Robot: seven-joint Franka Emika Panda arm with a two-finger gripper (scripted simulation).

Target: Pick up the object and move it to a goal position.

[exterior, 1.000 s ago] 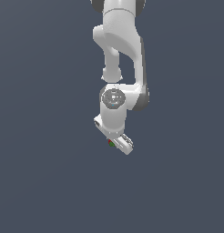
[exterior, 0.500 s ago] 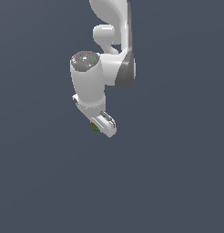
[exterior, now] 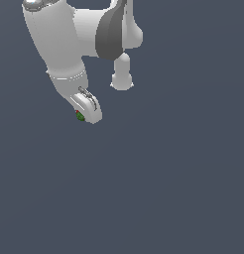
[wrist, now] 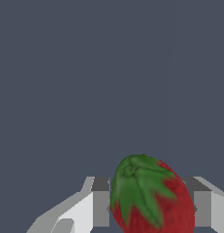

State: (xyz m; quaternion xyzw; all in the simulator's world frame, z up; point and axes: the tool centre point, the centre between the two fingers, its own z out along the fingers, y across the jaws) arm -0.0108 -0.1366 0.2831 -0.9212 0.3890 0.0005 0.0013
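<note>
The white arm [exterior: 69, 44] reached down from eleven o'clock in the exterior view. At its tip the gripper [exterior: 83, 113] was clenched on the strawberry [wrist: 150, 195], which sat between the two fingers [wrist: 101, 207], green leaves showing.

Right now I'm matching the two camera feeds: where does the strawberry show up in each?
Exterior view: strawberry, a tiny red-green speck at the pincer tip, upper part of the exterior view's left.
Wrist view: strawberry fills the foreground between the fingers.
Shared landmark: the white pincer.
</note>
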